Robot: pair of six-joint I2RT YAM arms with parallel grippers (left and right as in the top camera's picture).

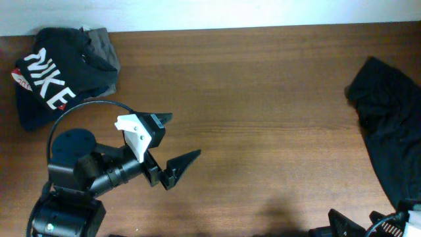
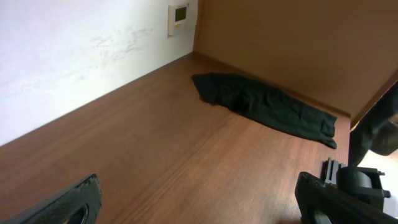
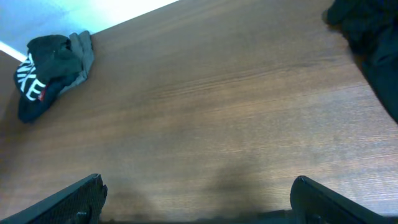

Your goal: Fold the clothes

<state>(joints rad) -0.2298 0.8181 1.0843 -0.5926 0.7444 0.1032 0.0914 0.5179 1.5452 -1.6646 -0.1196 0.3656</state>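
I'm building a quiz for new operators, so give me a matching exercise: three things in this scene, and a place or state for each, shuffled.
1. Nike T-shirt
2. loose black garment
3. left gripper

A. jaws open, empty, above the table
B. bunched in the far left corner
C. lying at the right edge

Pairs: 1-B, 2-C, 3-A.

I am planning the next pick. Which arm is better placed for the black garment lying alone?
Probably the right: the black garment lies on its side, ahead of the open right gripper. The left gripper is nearer the NIKE pile.
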